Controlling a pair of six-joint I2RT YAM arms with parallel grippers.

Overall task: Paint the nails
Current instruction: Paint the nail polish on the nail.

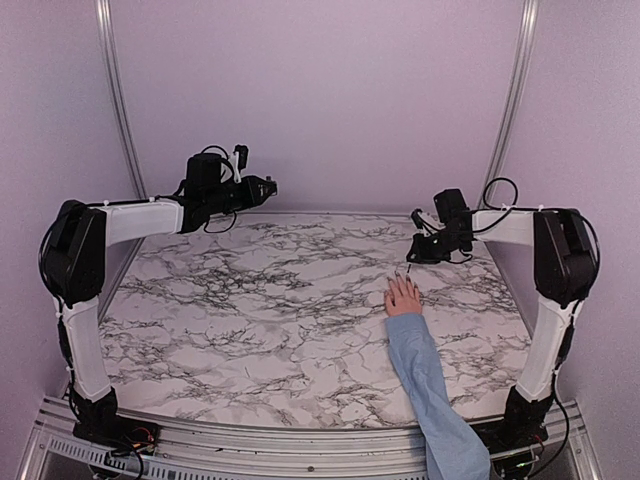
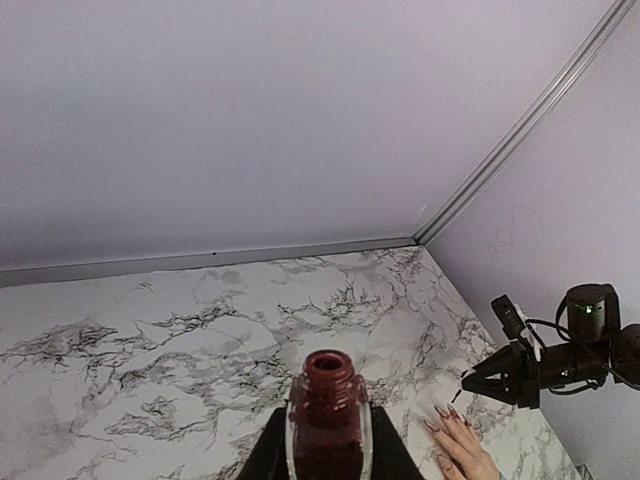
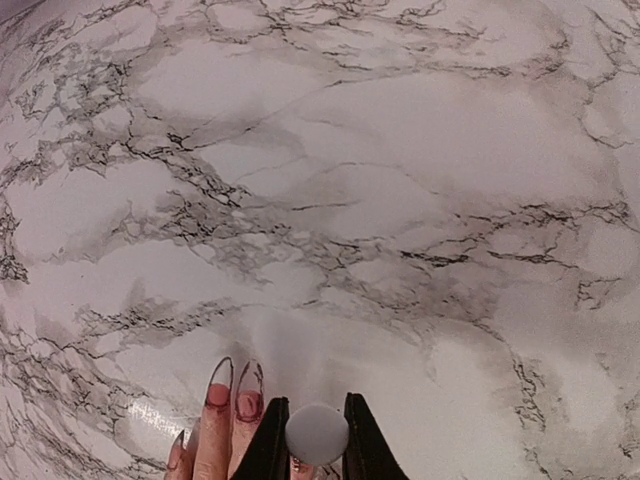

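Pale lilac walls (image 1: pixel 320 100) close in behind and on both sides of the two grippers, with metal corner rails (image 1: pixel 515 100) running up where the walls meet. Under both tools spreads a white marble-patterned table (image 1: pixel 250 300), veined in grey and black. It is edged on the near side by a ribbed aluminium strip (image 1: pixel 250 440).

The left gripper (image 1: pixel 262 187) hangs high over the far left of the table. It is well apart from the right gripper (image 1: pixel 415 252), which sits lower over the far right. A forearm in a light-blue sleeve (image 1: pixel 425 380) reaches in from the near edge. It ends in a small pinkish hand (image 1: pixel 404 297) lying flat on the marble, just below and on the near side of the right gripper.

The left gripper's jaws are clamped on an uncapped polish bottle (image 2: pixel 328 420), which stands upright and holds dark red liquid. The right gripper's jaws pinch a round grey brush cap (image 3: pixel 317 433). A thin dark brush stem (image 2: pixel 458 397) points down from it toward the fingertips. Whether the brush touches a nail cannot be told.

The nails (image 3: pixel 219 383) are long and pointed. They lie directly beneath the right gripper's fingers. Two show reddish colour near the base.
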